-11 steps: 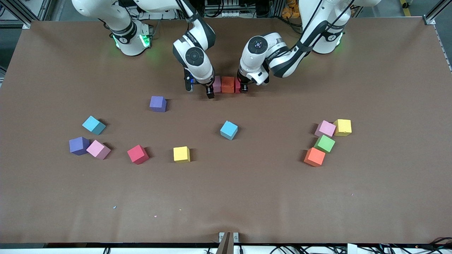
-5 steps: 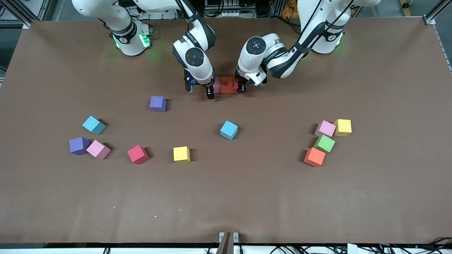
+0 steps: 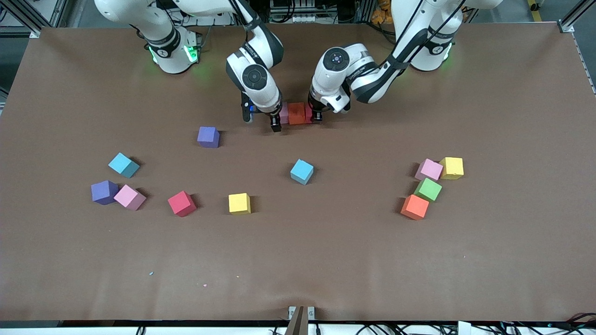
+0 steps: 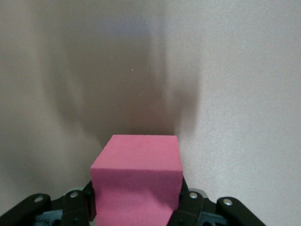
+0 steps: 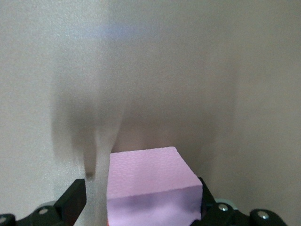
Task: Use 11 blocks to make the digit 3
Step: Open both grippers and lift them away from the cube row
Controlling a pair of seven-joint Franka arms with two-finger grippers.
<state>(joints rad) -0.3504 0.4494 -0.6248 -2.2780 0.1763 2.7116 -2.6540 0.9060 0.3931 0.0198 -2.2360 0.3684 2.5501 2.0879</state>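
Blocks (image 3: 296, 113) in a short row of three on the tabletop (image 3: 326, 260), close to the arm bases: pink block (image 3: 284, 113) at the right arm's end, orange block (image 3: 296, 114) in the middle, red block (image 3: 308, 113) at the left arm's end, packed side to side

Left arm bent down from its base, wrist turned toward the row, left gripper (image 3: 314, 116) low at the red block. Fingers (image 4: 190, 207) closed in on that block, one against each side face

Right arm folded forward and down, right gripper (image 3: 278, 119) low at the pink block. Fingers (image 5: 75, 197) spread wide on either side of it, one pad against the block, a clear gap at the other; no grip

Only in the front view: orange block, and the loose ones nearer the camera. Toward the right arm's end, purple cube (image 3: 208, 137), light blue cube (image 3: 124, 165), second purple cube (image 3: 104, 192) touching a pink cube (image 3: 130, 197), red cube (image 3: 181, 203), yellow cube (image 3: 239, 203). Mid-table, another light blue cube (image 3: 302, 171). Toward the left arm's end, a tight cluster of pink (image 3: 429, 170), yellow (image 3: 452, 168), green (image 3: 428, 189) and orange (image 3: 414, 207)

Only in the wrist views: finger contact on each block
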